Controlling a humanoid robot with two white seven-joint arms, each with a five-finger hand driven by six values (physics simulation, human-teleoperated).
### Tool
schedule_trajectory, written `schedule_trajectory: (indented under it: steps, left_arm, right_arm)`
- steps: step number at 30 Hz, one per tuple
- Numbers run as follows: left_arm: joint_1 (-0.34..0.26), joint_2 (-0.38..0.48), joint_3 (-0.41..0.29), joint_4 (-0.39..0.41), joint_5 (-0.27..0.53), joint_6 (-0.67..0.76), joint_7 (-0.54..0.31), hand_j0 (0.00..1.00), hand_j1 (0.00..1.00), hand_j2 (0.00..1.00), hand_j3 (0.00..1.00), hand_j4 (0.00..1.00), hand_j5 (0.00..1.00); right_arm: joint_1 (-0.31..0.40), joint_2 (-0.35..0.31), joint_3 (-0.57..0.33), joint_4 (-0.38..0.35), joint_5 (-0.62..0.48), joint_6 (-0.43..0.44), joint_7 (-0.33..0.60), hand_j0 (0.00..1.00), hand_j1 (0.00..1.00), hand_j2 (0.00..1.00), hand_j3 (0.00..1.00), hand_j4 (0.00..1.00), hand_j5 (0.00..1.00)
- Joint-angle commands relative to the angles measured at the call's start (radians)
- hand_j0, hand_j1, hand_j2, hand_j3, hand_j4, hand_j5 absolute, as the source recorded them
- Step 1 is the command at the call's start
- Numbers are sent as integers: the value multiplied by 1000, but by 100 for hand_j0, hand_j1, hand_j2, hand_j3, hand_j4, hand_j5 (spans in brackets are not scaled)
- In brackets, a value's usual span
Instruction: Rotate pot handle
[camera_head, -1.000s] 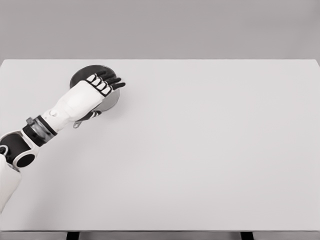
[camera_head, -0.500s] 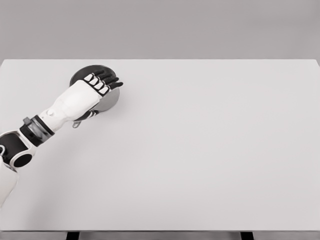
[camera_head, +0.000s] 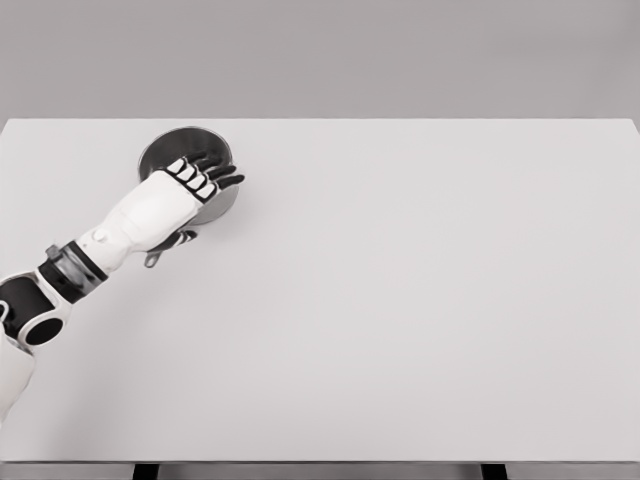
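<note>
1. A dark, round pot (camera_head: 185, 150) sits on the white tabletop (camera_head: 400, 300), in the far left part of it, near the back edge.
2. The left hand (camera_head: 170, 205) lies over the near side of the pot, and its arm comes in from the lower left corner of the head view.
3. The black fingers (camera_head: 215, 170) reach across the pot's rim toward the right, held close together and only lightly bent.
4. A short grey handle (camera_head: 153, 260) sticks out from under the hand on the near side, pointing toward the lower left (only its end shows, the rest is hidden by the palm).
5. The thumb shows as a dark shape just under the palm beside the handle; whether the hand is clamped on the handle or only resting over it, I cannot tell.
6. The pot's far rim and part of its dark inside are uncovered above the knuckles.
</note>
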Motion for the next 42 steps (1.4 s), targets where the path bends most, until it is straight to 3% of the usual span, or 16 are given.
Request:
schedule_trajectory:
  steps: [1,6,15,23,34,42]
  left_arm:
    - [2,8,30,-1,8,0,1,100,100,100,100,100,100]
    - [21,28,91,-1,9,0,0,100,100,100,100,100,100]
    - [23,56,125,3,9,0,0,100,100,100,100,100,100]
    - [78,76,214,6,11,0,1,100,100,100,100,100,100]
    - [78,94,263,30,5,0,1,100,100,100,100,100,100]
    - [63,119,283,102,0,0,1,100,100,100,100,100,100]
  right_arm:
    - [0,0,0,0,-1,0,0,100,100,100,100,100,100]
    - [0,0,0,0,-1,0,0,100,100,100,100,100,100]
    - [0,0,0,0,-1,0,0,100,100,100,100,100,100]
    - [0,0,0,0,-1,0,0,100,100,100,100,100,100]
    - [0,0,0,0,-1,0,0,100,100,100,100,100,100]
    - [0,0,0,0,-1,0,0,100,100,100,100,100,100]
